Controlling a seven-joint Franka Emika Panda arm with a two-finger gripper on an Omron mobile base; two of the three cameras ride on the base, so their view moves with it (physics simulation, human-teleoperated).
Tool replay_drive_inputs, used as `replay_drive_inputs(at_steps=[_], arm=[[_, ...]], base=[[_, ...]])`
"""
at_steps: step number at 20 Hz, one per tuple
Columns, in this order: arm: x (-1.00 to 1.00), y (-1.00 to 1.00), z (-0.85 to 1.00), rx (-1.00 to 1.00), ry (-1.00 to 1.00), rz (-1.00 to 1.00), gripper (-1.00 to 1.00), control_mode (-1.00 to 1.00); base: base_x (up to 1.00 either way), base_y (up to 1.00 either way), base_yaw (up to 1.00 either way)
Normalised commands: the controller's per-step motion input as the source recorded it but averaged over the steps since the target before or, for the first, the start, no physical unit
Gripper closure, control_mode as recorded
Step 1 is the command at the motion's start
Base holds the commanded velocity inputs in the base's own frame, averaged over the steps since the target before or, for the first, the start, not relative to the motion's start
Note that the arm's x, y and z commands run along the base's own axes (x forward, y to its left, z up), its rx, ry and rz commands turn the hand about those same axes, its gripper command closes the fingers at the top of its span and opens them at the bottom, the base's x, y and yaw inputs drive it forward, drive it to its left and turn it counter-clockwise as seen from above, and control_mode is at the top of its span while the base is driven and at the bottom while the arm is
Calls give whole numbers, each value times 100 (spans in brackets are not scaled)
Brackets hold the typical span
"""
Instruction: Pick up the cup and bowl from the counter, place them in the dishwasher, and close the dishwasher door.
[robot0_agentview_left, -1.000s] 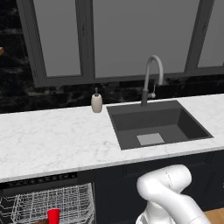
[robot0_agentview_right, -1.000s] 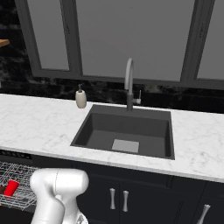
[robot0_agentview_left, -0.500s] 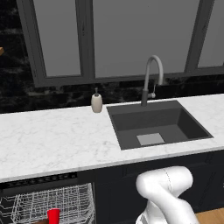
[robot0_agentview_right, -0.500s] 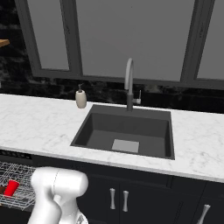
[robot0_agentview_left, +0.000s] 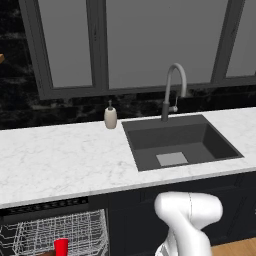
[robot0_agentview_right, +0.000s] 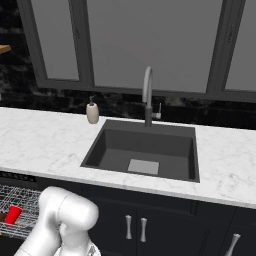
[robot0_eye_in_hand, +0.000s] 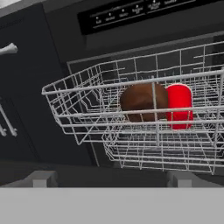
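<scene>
Stretching across both base views, the counter (robot0_agentview_left: 65, 160) carries its dark sink (robot0_agentview_left: 180, 142) to the right, with a beige soap bottle (robot0_agentview_left: 110, 117) near the sink's back left corner and broad bare marble to the left of it. Below the counter's front edge the dishwasher (robot0_eye_in_hand: 144, 17) stands open, its control strip along the top and its white wire rack (robot0_eye_in_hand: 131, 131) pulled forward, the rack's near edge well clear of the dark cabinets (robot0_eye_in_hand: 26, 96) beside it. Inside the rack the bowl (robot0_eye_in_hand: 142, 101) lies tipped on its side, touching the cup (robot0_eye_in_hand: 179, 106), which lies beside it with its long axis running toward the rack's front. The gripper's (robot0_eye_in_hand: 111, 179) fingertips (robot0_eye_in_hand: 41, 178) stand wide apart at the bottom of the hand view, holding nothing, with open room between them and the rack
</scene>
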Motion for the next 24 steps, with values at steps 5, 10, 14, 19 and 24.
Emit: replay_drive_inputs(at_steps=[5, 10, 14, 19, 24], arm=[[0, 30, -47, -1, 0, 0, -100, -100], [1, 11, -73, 0, 0, -2, -100, -100], [-19, 14, -53, 0, -1, 0, -100, -100], [-54, 0, -21, 0, -6, 0, -100, -100], [-52, -8, -34, 0, -11, -3, -100, -100]], base=[[0, 0, 0], [0, 0, 0], [0, 0, 0], [0, 0, 0], [0, 0, 0]])
